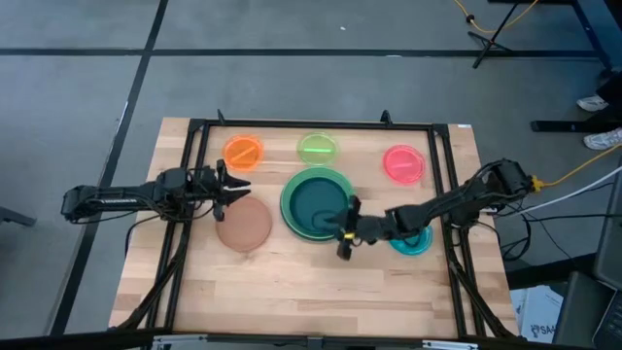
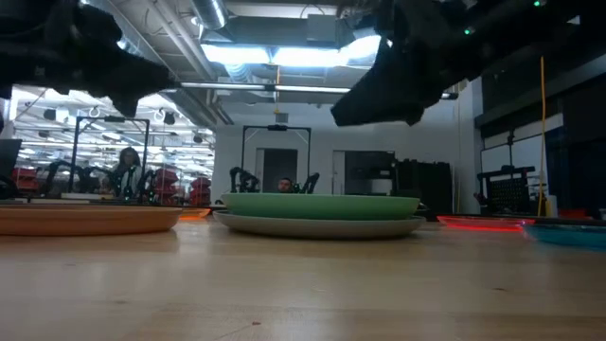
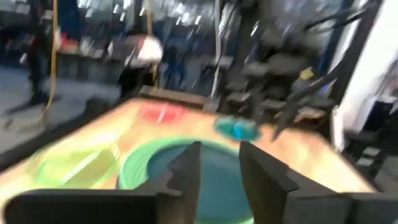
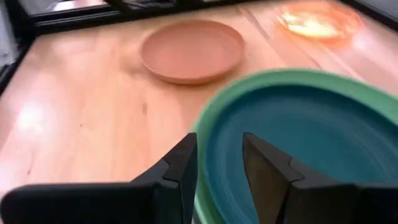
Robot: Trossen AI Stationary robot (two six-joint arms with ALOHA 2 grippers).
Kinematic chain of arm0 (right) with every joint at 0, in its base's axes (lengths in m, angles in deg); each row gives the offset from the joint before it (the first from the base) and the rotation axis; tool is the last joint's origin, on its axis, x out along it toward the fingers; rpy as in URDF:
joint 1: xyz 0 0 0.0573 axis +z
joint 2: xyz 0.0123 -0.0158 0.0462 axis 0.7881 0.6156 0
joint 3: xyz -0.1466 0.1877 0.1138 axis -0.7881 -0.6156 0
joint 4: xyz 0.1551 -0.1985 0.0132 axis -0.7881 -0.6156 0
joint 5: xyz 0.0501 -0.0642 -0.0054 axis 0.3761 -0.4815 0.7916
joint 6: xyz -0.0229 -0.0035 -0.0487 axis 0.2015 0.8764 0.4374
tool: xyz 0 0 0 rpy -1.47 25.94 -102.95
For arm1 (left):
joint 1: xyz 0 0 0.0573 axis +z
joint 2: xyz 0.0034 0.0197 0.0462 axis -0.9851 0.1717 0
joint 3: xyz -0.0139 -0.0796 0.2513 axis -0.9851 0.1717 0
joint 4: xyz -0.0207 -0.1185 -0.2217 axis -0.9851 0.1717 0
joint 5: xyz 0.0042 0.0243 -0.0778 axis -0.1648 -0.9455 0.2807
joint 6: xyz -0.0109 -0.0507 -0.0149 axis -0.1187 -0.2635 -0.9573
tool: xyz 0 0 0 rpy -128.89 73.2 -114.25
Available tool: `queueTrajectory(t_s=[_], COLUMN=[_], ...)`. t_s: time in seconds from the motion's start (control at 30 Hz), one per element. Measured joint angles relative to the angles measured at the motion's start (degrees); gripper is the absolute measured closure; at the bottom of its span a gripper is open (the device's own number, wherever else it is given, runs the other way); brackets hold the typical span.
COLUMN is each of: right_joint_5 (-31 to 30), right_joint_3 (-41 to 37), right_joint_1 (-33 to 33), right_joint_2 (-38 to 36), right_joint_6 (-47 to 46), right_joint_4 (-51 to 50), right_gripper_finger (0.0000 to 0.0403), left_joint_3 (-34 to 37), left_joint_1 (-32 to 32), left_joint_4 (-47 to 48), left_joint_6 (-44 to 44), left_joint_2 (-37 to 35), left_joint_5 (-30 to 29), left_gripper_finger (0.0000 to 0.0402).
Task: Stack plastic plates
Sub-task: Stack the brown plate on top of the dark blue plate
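A dark teal plate (image 1: 313, 206) lies inside a light green plate (image 2: 322, 206), which rests on a grey plate (image 2: 322, 225) at the table's middle. My right gripper (image 1: 347, 228) is open and hovers over the stack's right rim (image 4: 214, 124); the low view shows it above the plates. My left gripper (image 1: 235, 185) is open above the far edge of the brown plate (image 1: 243, 224), which lies flat left of the stack. The orange plate (image 1: 243, 153), lime plate (image 1: 317, 148) and pink plate (image 1: 403, 163) lie along the far side. The cyan plate (image 1: 416, 241) is partly under my right arm.
A black frame (image 1: 292, 126) borders the wooden table top. Bare wood (image 1: 292, 287) stretches along the near side. Beyond the table, the low view shows a room with racks and people far off.
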Motion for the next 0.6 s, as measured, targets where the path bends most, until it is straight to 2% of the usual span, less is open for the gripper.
queueTrajectory(t_s=[0.13, 0.23, 0.6], right_joint_5=[-0.5, -0.3, -1.3], right_joint_3=[0.0, 0.0, 0.0], right_joint_1=[1.3, 1.1, 0.3], right_joint_2=[2.5, 3.6, 4.6], right_joint_6=[4.3, 4.7, 4.9], right_joint_4=[5.6, 5.9, 5.2], right_gripper_finger=[0.0286, 0.0286, 0.0286], left_joint_3=[-5.9, -9.5, -13.6], left_joint_1=[0.0, 0.0, 0.1], left_joint_4=[14.0, 22.6, 24.6], left_joint_6=[0.4, -0.2, -4.3], left_joint_2=[3.4, 7.7, 23.9], left_joint_5=[-4.2, -5.3, -6.8], left_gripper_finger=[0.0245, 0.0228, 0.0229])
